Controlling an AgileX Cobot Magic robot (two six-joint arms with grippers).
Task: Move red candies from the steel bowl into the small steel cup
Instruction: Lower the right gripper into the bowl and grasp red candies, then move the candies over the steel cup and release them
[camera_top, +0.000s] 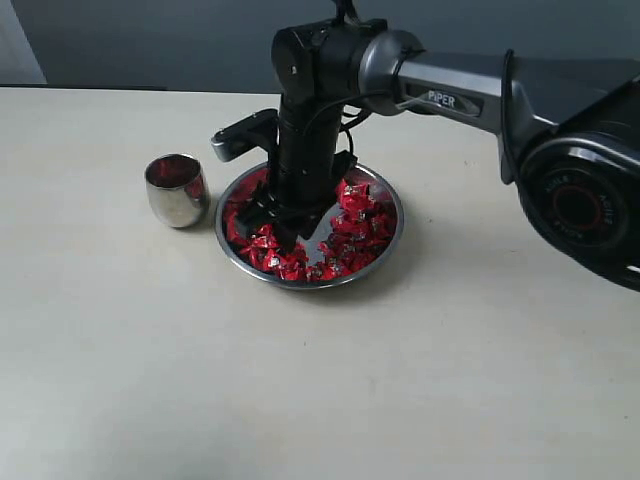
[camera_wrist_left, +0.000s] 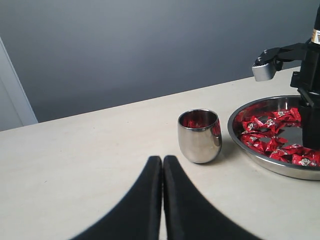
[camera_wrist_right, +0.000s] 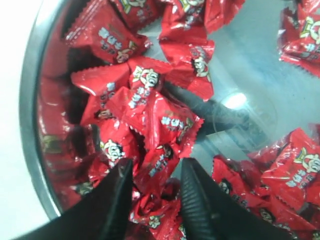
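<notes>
The counter (camera_top: 450, 380) is a pale beige, matt surface, plain and smooth, and it fills nearly all of the scene. Behind its far edge stands a grey-blue wall (camera_top: 150, 40), and at the far left a white upright strip (camera_top: 15, 40) meets this wall. The steel bowl (camera_top: 330, 281) sits on the counter a little left of the middle, and the red candies (camera_top: 355, 225) lie in it mostly around the sides, so that some bare shiny bottom shows. The small steel cup (camera_top: 177, 190) stands upright just left of the bowl, close to it but not touching. Something red shows inside the cup, but I cannot tell if it is candy or only a reflection. The right gripper (camera_top: 285, 225) reaches straight down into the left part of the bowl. In the right wrist view its jaws stand apart with a candy wrapper between them, but I cannot tell if they press it. The left gripper (camera_wrist_left: 162, 159) is above the bare counter, pointing to the cup, with its jaws closed together and nothing between them.
</notes>
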